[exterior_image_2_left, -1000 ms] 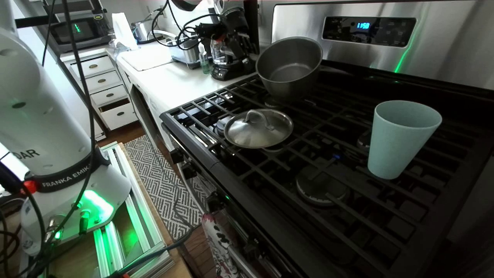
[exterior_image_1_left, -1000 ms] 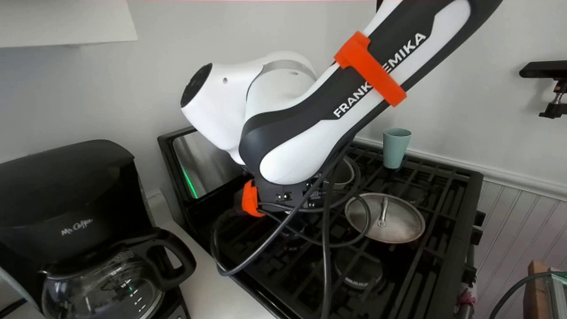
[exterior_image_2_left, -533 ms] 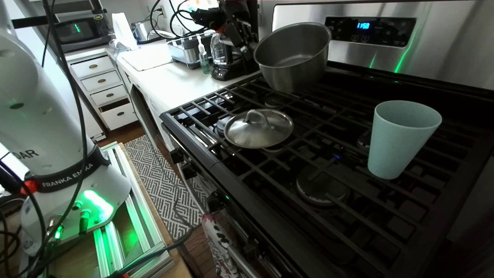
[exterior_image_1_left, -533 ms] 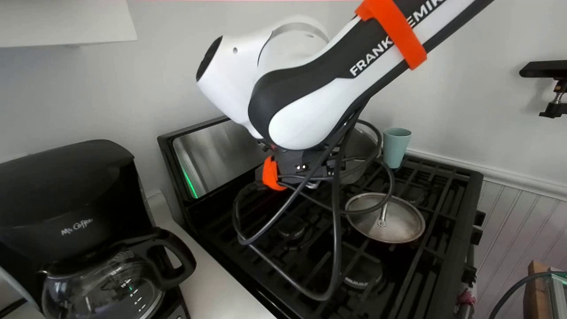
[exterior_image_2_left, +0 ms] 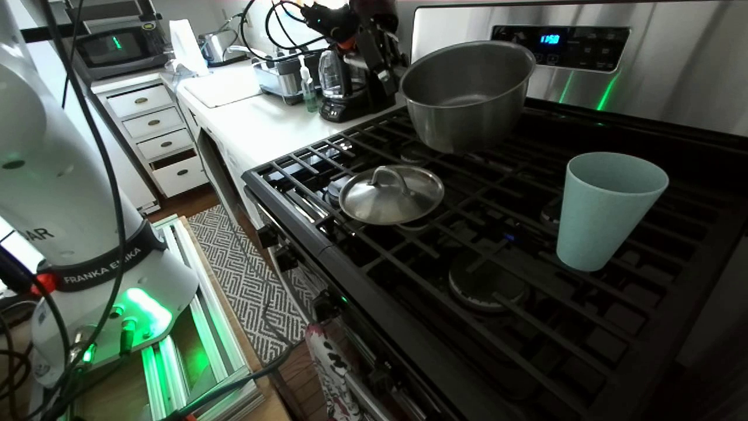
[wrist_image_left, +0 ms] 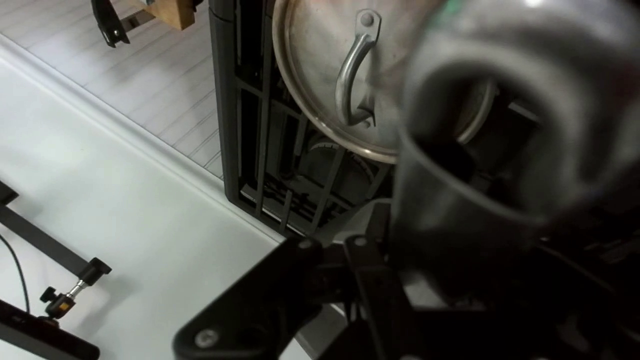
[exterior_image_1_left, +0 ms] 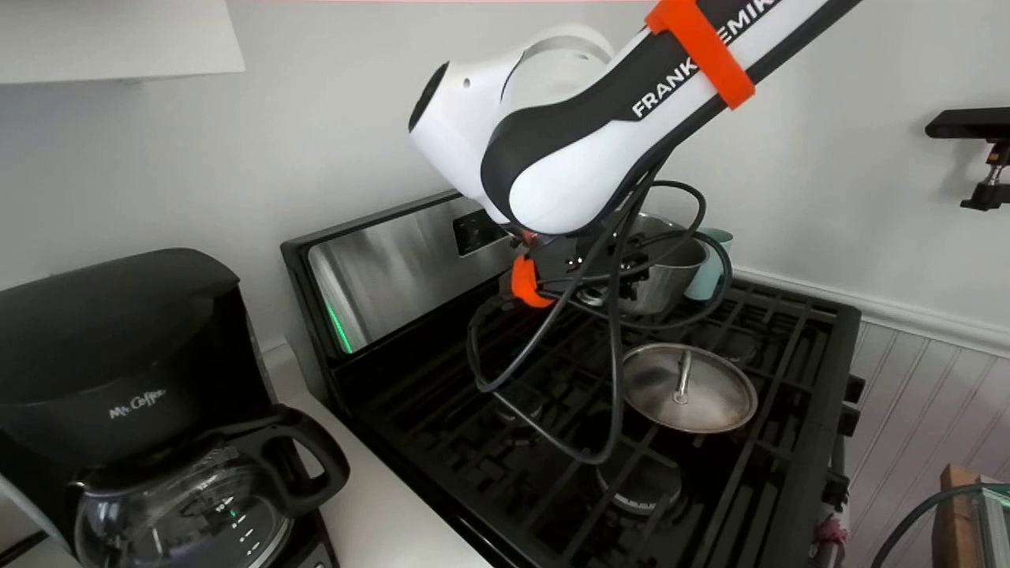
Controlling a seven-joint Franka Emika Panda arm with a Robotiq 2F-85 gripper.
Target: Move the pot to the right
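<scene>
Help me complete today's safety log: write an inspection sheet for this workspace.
Surface: black grated stovetop, in dim light.
Job's things: round grey metal saucepan, over the stovetop's rear, apparently tilted; whether its base touches that surface, I cannot tell.
Clutter: round silvery metal lid and tapered teal cup, both on the stovetop.
Gripper: black jointed gripper, apparently shut on the saucepan; the contact itself is too dark to confirm.
Cables: black cable in loose loops below the white-and-black robot arm.
Surroundings: black coffee maker with glass carafe, white counter beside the stovetop; patterned cloth hanging below the stovetop's front edge.
</scene>
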